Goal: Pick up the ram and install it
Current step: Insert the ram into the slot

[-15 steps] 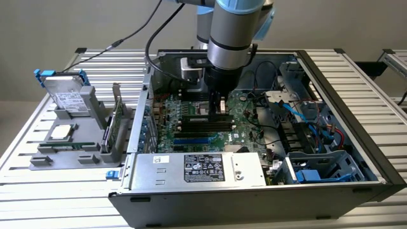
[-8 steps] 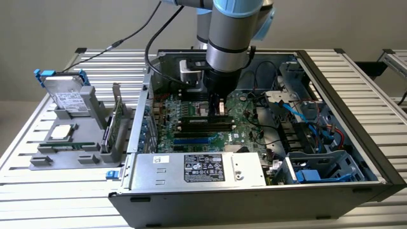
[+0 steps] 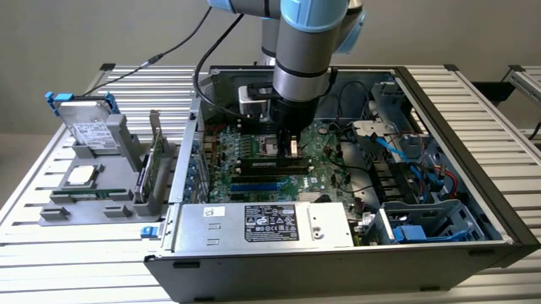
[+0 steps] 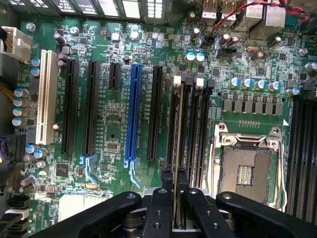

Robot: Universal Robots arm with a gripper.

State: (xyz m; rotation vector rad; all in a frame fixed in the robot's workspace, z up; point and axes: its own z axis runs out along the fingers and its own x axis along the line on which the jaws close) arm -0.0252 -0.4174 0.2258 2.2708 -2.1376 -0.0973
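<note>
The ram (image 4: 177, 129) appears edge-on in the wrist view as a thin pale-green strip running out from between the black fingers (image 4: 161, 198). My gripper (image 4: 176, 181) is shut on it. The strip lies in line with a black memory slot (image 4: 171, 124) that has a white latch at its far end, beside three more such slots. I cannot tell whether the ram touches the slot. In the exterior view my gripper (image 3: 287, 144) hangs straight down inside the open computer case, just above the middle of the motherboard (image 3: 253, 161).
An open CPU socket (image 4: 250, 168) sits close beside the memory slots, with a blue slot (image 4: 132, 114) and several black expansion slots on the other side. The power supply (image 3: 270, 221) and case walls hem in the board. A grey tray on the exterior view's left holds a drive (image 3: 89, 126), an expansion card (image 3: 154, 149) and a silver chip (image 3: 82, 176).
</note>
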